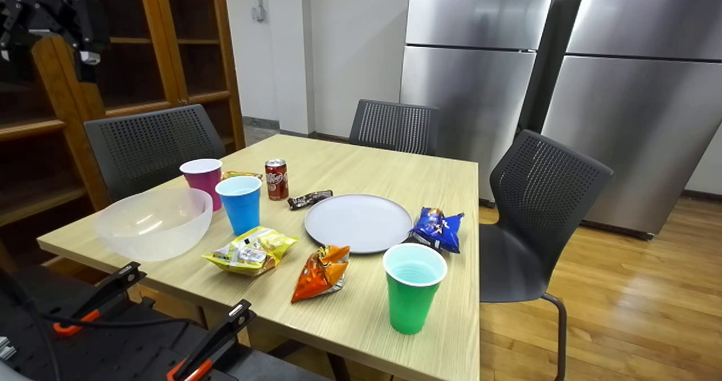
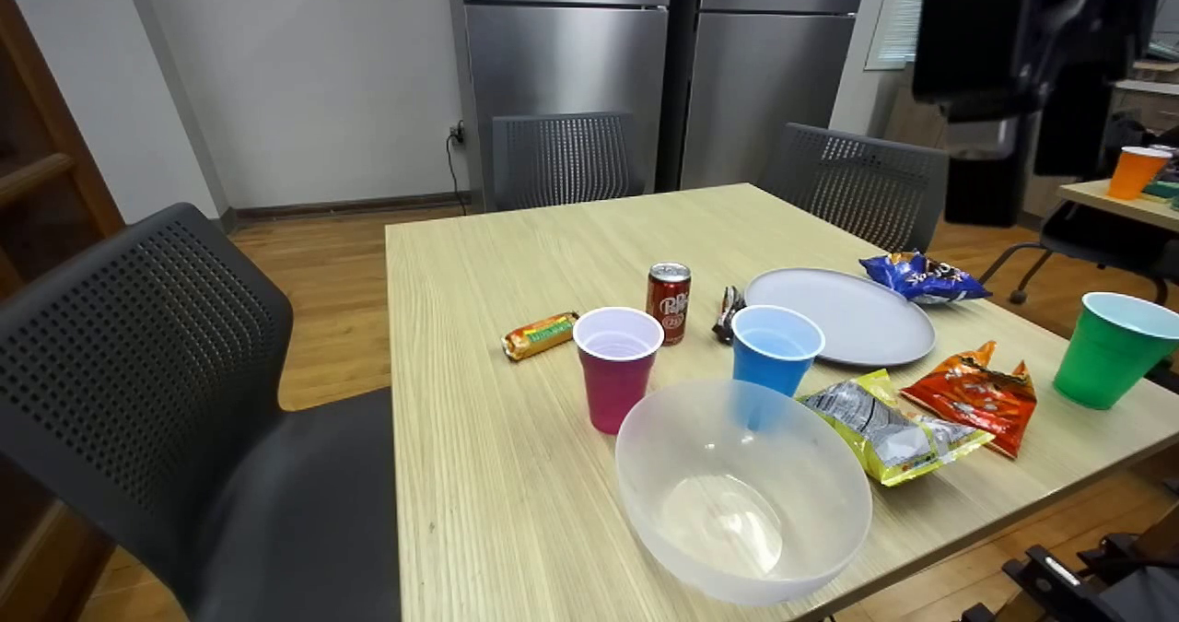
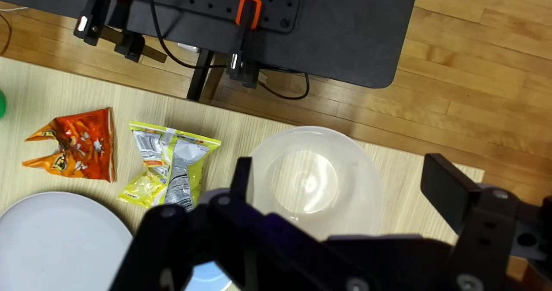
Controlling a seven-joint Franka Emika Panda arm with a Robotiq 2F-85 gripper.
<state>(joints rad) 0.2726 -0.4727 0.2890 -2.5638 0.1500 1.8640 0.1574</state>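
High over table, pincer wide apart, seemingly above translucent bowl; blue cup beside bowl.

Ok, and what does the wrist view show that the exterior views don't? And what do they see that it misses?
Only the wrist view: the bowl framed between the fingers of the open gripper, and a cable loop against the floor.

Only the exterior views, both of them: the red soda can, blue snack bag and steel fridges.

All share: the bowl, plate, orange snack bag, yellow snack bag, blue cup and green cup, just a sliver in the wrist view.
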